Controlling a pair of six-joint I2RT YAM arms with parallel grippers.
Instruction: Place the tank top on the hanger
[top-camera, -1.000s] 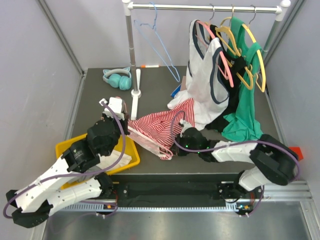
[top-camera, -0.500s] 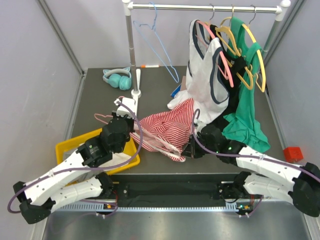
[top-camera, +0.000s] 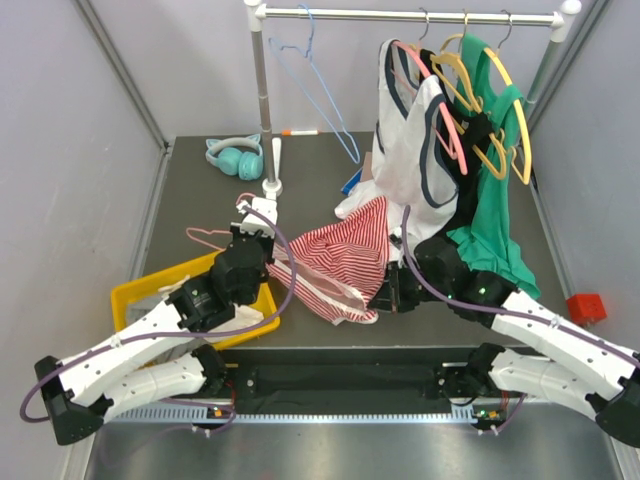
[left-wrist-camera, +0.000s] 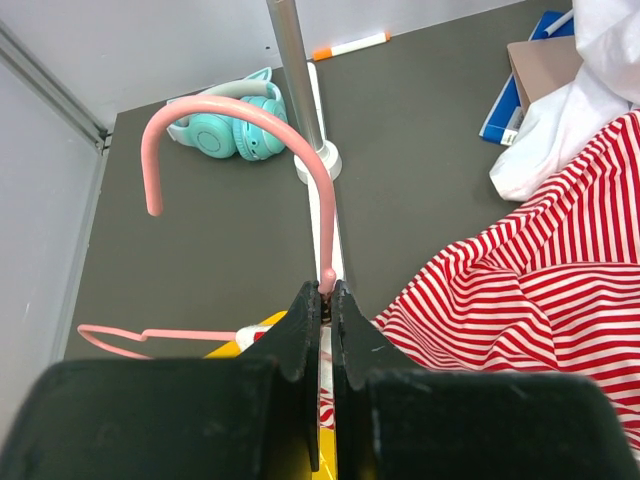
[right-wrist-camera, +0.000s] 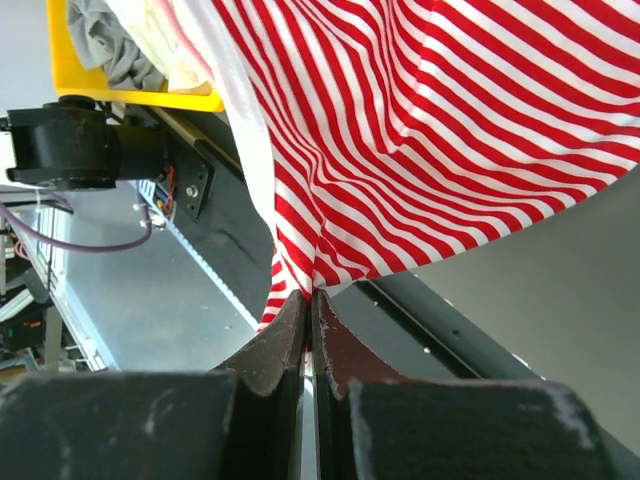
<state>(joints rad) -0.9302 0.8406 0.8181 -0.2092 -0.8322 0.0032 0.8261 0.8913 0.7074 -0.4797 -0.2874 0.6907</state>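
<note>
The red-and-white striped tank top (top-camera: 340, 255) hangs spread between my two grippers above the table's near middle. My left gripper (top-camera: 262, 232) is shut on the neck of the salmon-pink hanger (top-camera: 205, 237), just below its hook (left-wrist-camera: 250, 110). The left wrist view shows the fingertips (left-wrist-camera: 327, 292) pinching the wire, with the striped fabric (left-wrist-camera: 540, 290) to the right. My right gripper (top-camera: 385, 290) is shut on the top's lower hem. In the right wrist view the jaws (right-wrist-camera: 308, 297) pinch the hem and the fabric (right-wrist-camera: 430, 120) stretches up and away.
A yellow bin (top-camera: 135, 295) with cloth sits near left. Teal headphones (top-camera: 237, 157) and an orange marker (top-camera: 300, 131) lie by the rack pole (top-camera: 262, 100). On the rail hang a light blue hanger (top-camera: 310, 90), a white navy-trimmed top (top-camera: 415, 160) and a green garment (top-camera: 490, 220). A red block (top-camera: 585, 307) is at right.
My left gripper has moved only slightly with the hanger. My right gripper has moved right with the hem, and the tank top now hangs more spread out.
</note>
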